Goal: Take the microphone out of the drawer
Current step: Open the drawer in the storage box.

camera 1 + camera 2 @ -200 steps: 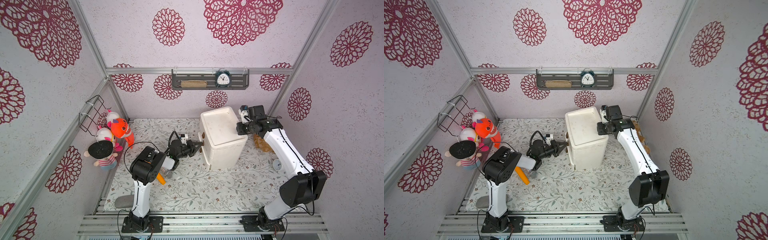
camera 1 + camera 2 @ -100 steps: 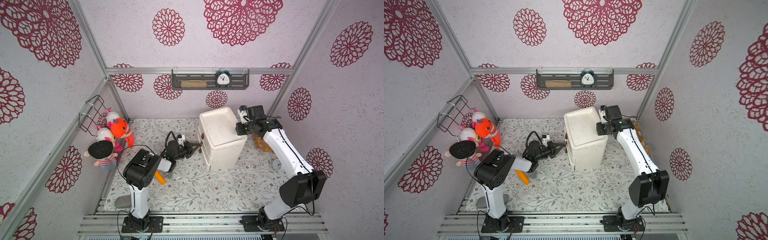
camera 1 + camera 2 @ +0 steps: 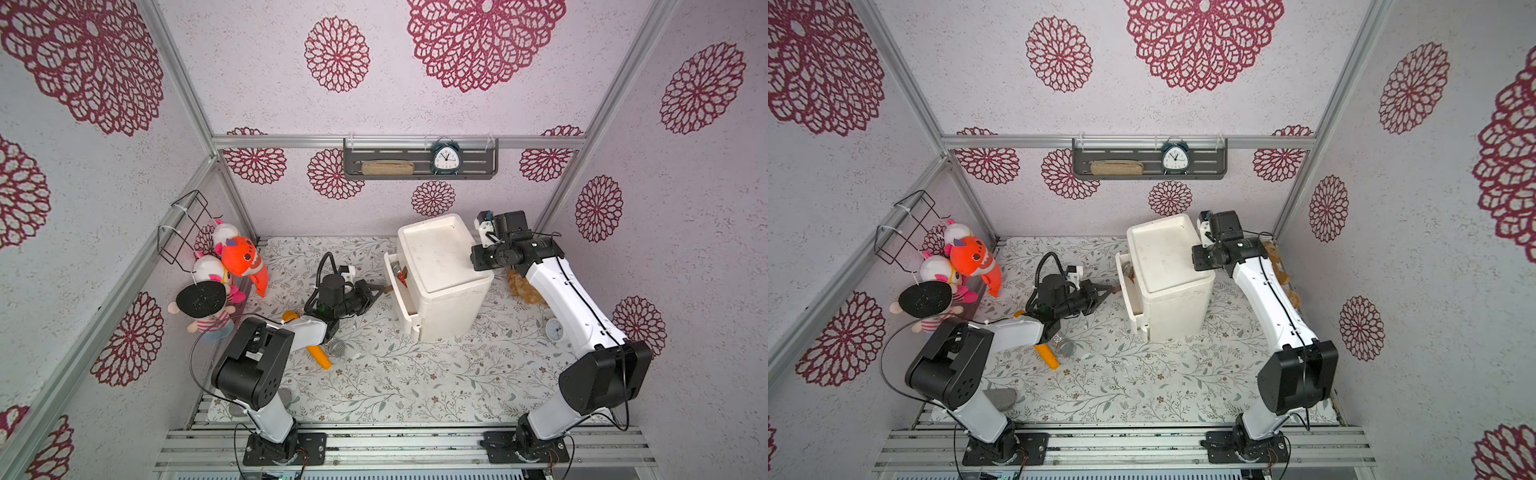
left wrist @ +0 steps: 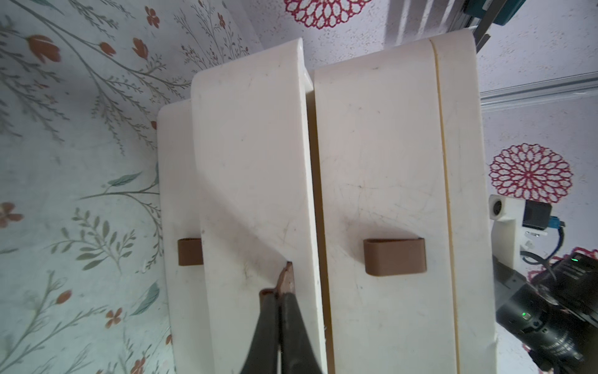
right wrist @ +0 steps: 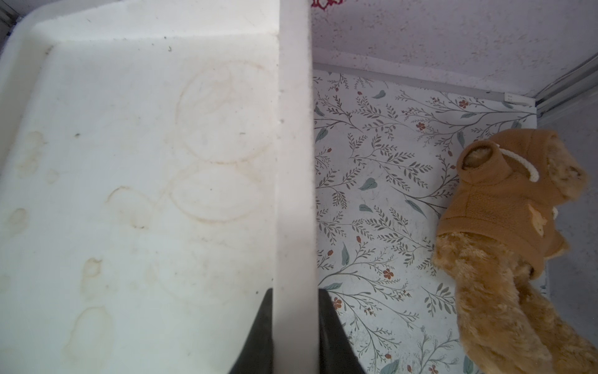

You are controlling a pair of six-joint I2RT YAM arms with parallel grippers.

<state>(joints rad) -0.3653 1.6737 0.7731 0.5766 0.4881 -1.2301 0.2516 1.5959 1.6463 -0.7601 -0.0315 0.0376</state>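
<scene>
**Middle drawer partly out, microphone inside**

I find the left gripper [image 4: 280, 293] clenched on the brown handle [image 4: 286, 275] of the middle drawer [image 4: 252, 162]. That drawer stands partly out of the cabinet [image 3: 436, 257] front. Inside it, just in front of the cabinet's top edge, a silvery, red-glittered object shows. I take this for the microphone [image 3: 400, 270], though most of it is hidden. The right gripper [image 5: 294, 294] grasps the raised rim of the cabinet's top on the side opposite the drawer, one finger on each face of the rim.
</scene>
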